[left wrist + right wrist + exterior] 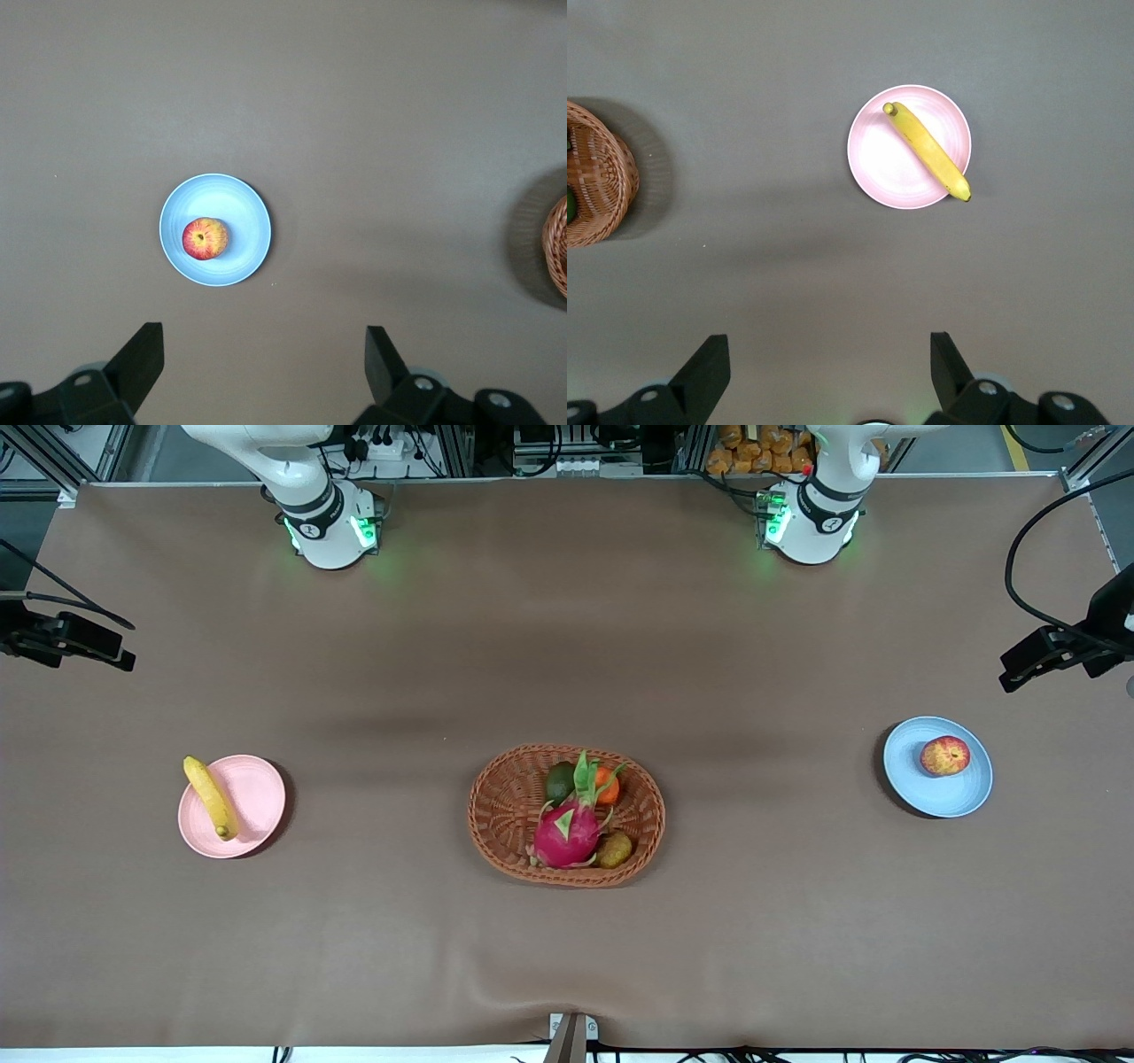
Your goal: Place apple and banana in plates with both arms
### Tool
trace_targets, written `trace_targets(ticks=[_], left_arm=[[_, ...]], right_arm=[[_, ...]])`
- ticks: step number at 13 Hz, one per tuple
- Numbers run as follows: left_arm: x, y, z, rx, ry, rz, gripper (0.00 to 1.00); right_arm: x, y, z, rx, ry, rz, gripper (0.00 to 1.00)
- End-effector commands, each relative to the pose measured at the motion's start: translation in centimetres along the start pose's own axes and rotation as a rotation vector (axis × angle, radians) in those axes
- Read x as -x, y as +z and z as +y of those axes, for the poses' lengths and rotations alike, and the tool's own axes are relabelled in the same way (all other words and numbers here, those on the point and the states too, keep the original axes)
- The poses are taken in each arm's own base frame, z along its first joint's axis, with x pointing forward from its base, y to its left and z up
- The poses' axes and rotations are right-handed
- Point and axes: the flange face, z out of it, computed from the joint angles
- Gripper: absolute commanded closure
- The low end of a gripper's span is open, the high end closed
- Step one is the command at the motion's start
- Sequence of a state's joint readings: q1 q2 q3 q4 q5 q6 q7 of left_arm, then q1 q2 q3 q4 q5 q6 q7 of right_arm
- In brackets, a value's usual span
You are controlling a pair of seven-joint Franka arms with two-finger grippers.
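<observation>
The red and yellow apple [944,756] [205,238] rests in the light blue plate [961,793] [239,204] toward the left arm's end of the table. The yellow banana [210,796] [927,150] lies across the pale pink plate [257,797] [886,168] toward the right arm's end, one tip over the rim. My left gripper [264,354] hangs open and empty high above bare table. My right gripper [830,359] is likewise open and empty, high over the cloth near its base. In the front view the arms' bases and both grippers show.
An oval wicker basket [505,802] sits mid-table between the plates with a magenta dragon fruit [567,834], an orange fruit [607,784], a green one and a brown one. My black grippers hang at both table ends. Brown cloth covers the table.
</observation>
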State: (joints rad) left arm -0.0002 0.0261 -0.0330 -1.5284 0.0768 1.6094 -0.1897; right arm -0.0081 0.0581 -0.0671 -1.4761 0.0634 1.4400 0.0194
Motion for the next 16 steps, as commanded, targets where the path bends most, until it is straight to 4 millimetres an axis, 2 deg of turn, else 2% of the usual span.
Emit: trace_targets(ticks=[1,4,6,9,10,13,16], left_arm=[[0.4,-0.6,-0.2,0.011,0.012,-0.004,0.0],[0.3,-0.4,-0.1,0.008,0.013,-0.007,0.0],[1.0,-0.1,0.2,0.004,0.022,-0.046,0.0],[1.8,-0.2,1.2,0.041,0.05,-0.076,0.0],[2.4,-0.9,1.9,0.045,0.065,-0.078,0.0],[3.8,-2.4,1.8,0.043,0.069,-0.083,0.0],[4.1,-3.0,1.8,0.043,0.075,-0.086,0.0]], right_arm=[[-0.4,-0.1,-0.2,0.015,0.007,0.013,0.0],[-0.7,0.1,0.2,0.015,0.013,0.029,0.0],[-0.8,1.1,0.8,0.015,0.024,0.006,0.0],[-0.7,0.8,0.6,0.016,0.022,0.018,0.0],[-0.8,0.7,0.7,0.016,0.024,0.029,0.0],[-0.5,0.2,1.0,0.015,0.028,0.029,0.0],[-0.5,0.1,0.7,0.016,0.023,0.034,0.0]])
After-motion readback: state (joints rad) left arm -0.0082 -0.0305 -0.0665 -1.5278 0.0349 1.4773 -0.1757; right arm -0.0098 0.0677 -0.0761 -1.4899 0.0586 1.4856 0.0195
